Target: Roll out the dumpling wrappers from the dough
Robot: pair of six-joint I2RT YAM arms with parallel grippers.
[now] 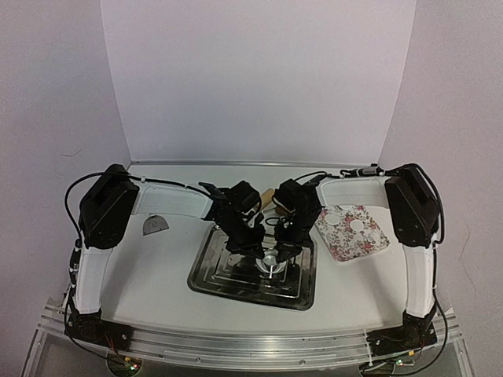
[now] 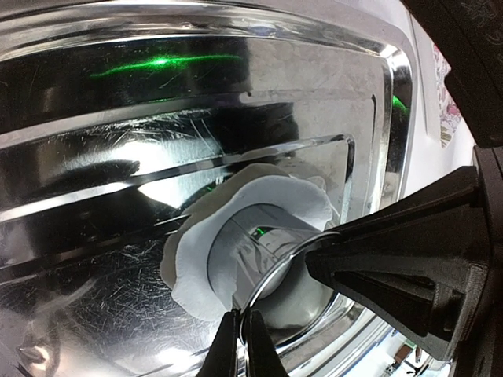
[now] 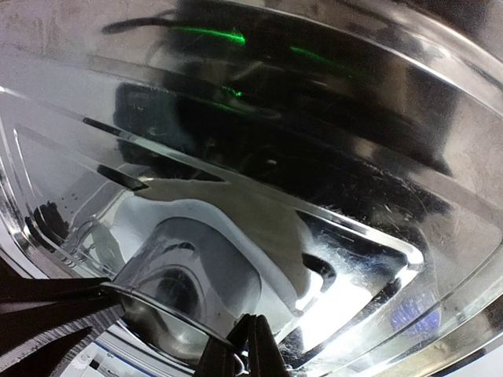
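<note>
A sheet of white dough (image 2: 275,192) lies in the steel tray (image 1: 206,280), seen also in the right wrist view (image 3: 271,236). The metal ring cutter (image 1: 269,265) stands upright on the dough (image 2: 263,236) (image 3: 189,263). My left gripper (image 2: 240,345) is shut on the ring's near rim; in the top view it is at the ring's left (image 1: 255,250). My right gripper (image 3: 245,349) is shut on the opposite rim (image 1: 284,250). Two round white dumpling wrappers (image 1: 334,214) (image 1: 358,225) lie on the floral plate (image 1: 354,245) at the right.
A grey half-round scraper (image 1: 155,225) lies on the table left of the tray. A wooden handle (image 1: 269,199) shows behind the grippers at the tray's far edge. The tray's raised rim (image 2: 118,133) (image 3: 369,196) surrounds the dough. White walls close the back and sides.
</note>
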